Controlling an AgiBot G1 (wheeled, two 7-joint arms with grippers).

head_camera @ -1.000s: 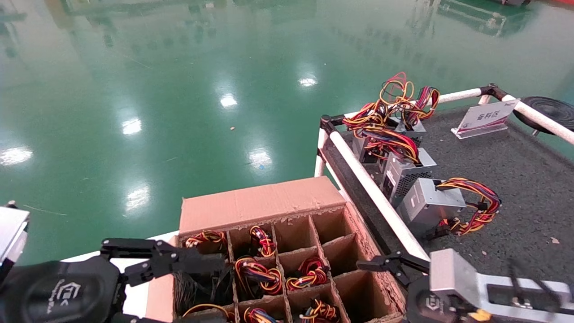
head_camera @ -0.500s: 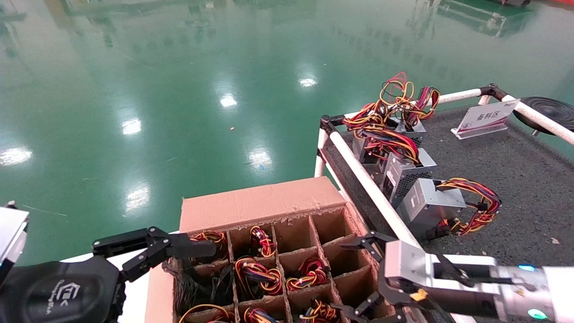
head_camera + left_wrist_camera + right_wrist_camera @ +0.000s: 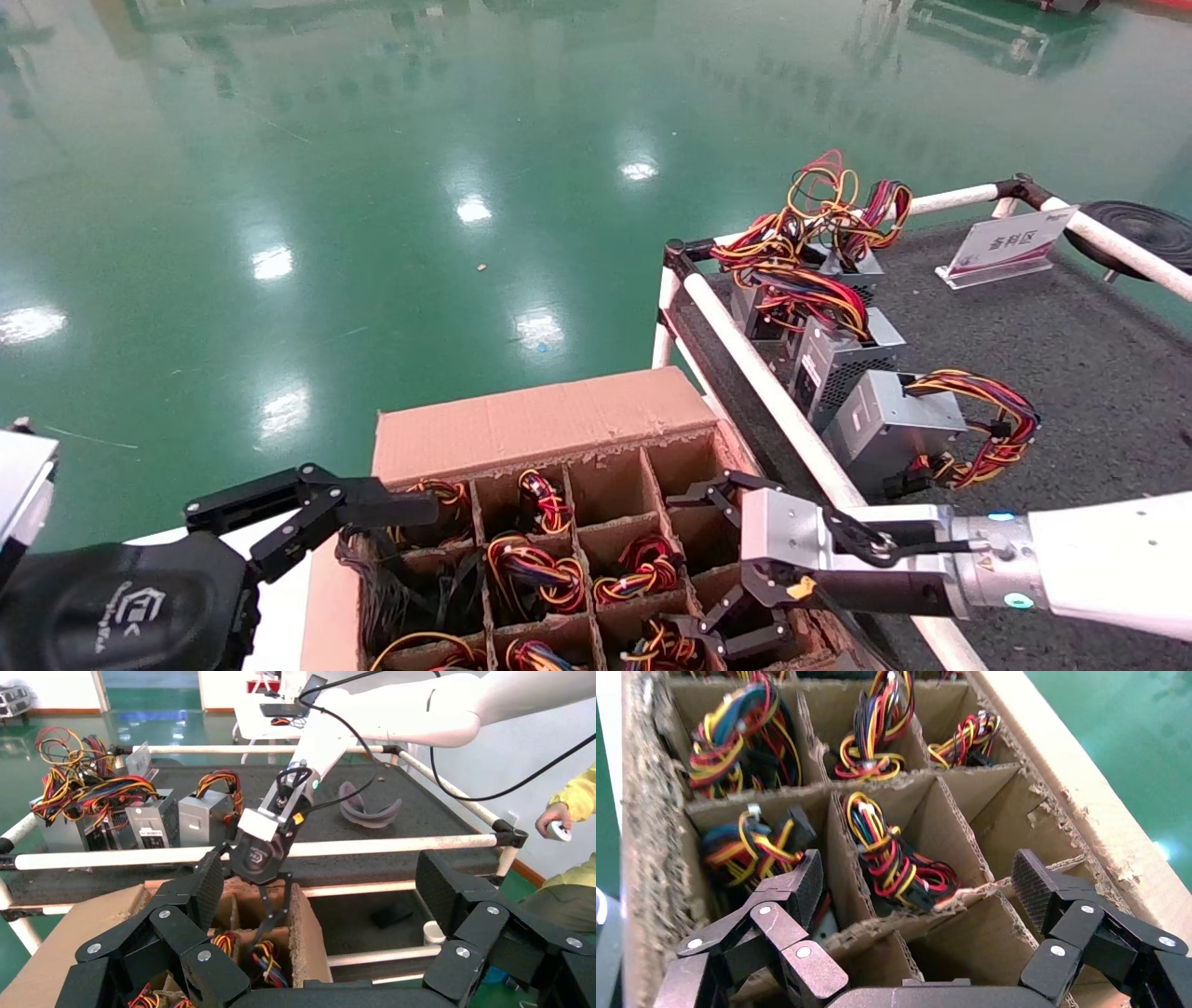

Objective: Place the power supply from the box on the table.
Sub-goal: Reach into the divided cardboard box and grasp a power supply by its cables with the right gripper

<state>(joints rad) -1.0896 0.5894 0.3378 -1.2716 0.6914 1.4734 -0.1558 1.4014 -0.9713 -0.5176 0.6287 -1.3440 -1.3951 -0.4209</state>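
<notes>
The brown box (image 3: 540, 419) with its cardboard grid sits low in the head view. Several compartments hold a power supply, of which only the red, yellow and black wire bundles (image 3: 898, 860) show. My right gripper (image 3: 712, 564) hangs open over the right-hand compartments, astride a torn divider (image 3: 933, 913). One of its fingers (image 3: 800, 888) dips beside another bundle (image 3: 750, 846). My left gripper (image 3: 323, 888) is open and empty above the box's left edge. Four power supplies (image 3: 885, 424) lie on the dark table (image 3: 1099, 373) beyond the rail.
A white tube rail (image 3: 773, 391) runs between box and table. On the table stand a white sign (image 3: 1010, 244) and a black curved part (image 3: 369, 808). A black disc (image 3: 1136, 228) lies past the far rail. A person in yellow (image 3: 573, 804) stands beside the table. Green floor surrounds.
My right gripper has swung left from the table rail to over the box's right compartments and dropped toward them. My left gripper has drawn back slightly toward the box's left edge.
</notes>
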